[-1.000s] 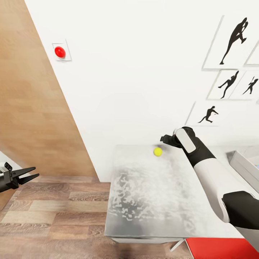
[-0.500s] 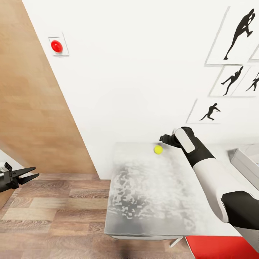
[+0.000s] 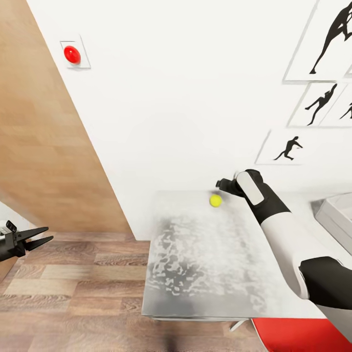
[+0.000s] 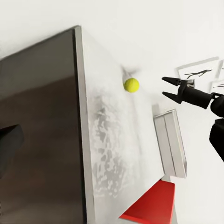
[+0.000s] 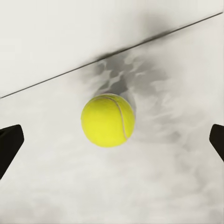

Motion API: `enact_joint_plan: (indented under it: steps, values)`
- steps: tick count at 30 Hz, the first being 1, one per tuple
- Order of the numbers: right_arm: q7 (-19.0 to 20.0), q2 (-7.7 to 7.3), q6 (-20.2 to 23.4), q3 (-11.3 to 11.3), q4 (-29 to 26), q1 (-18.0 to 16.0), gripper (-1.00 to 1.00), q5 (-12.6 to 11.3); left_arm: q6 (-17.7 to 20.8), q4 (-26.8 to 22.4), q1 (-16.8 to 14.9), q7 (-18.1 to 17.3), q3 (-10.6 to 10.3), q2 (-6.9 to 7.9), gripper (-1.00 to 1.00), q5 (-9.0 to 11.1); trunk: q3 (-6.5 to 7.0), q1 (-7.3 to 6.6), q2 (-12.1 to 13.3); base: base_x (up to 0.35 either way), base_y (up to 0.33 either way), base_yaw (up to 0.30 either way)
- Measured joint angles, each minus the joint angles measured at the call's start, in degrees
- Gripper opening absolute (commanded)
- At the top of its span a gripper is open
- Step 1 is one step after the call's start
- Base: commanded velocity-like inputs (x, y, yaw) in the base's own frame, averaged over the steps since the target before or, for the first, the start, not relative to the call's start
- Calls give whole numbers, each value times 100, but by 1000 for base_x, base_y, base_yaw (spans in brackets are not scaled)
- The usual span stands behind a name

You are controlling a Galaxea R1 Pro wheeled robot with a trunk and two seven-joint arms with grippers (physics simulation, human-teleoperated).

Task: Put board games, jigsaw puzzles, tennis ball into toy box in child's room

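Here no brand, label or writing can be read on anything. The small fuzzy yellow-green tennis ball (image 3: 215, 200) lies on the pale grey mottled surface (image 3: 205, 264), close to the far edge by the white wall, with a curved pale seam plain in the right wrist view (image 5: 108, 121). It sits alone, touching nothing but the surface. The right gripper (image 3: 221, 184) hangs just above and behind the ball, its jaws spread wide: in the right wrist view the dark tips stand at both edges with the ball between them, not touching it. The left wrist view shows the same gripper (image 4: 169, 87) apart from the ball (image 4: 131, 85). The left gripper (image 3: 39, 237) hovers over the wood-plank floor (image 3: 73, 288), well away from the surface, jaws parted and empty. The shallow pale grey toy box (image 3: 337, 215) stands at the right end of the surface. Black sports-silhouette pictures (image 3: 292, 146) and a red round button (image 3: 72, 54) mark the wall.

Against the frame half a second ago, the whole head view has shifted a little, so the camera moved; the right gripper has crept slightly closer over the ball, which has not moved on the surface.
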Motion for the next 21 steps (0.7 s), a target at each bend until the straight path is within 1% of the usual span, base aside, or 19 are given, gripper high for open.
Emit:
enact_joint_plan:
  steps: [11, 21]
  values:
    - [0, 3, -21, 4, 3, -80, 100, 1, 4, 1, 0, 0, 0, -4, 100, 0, -103, 0, 0, 0, 0, 0]
    - [-1, 0, -34, 7, 263, -199, 100, 0, 1, -1, 0, 0, 0, 2, 100, 3, -197, 0, 0, 0, 0, 0]
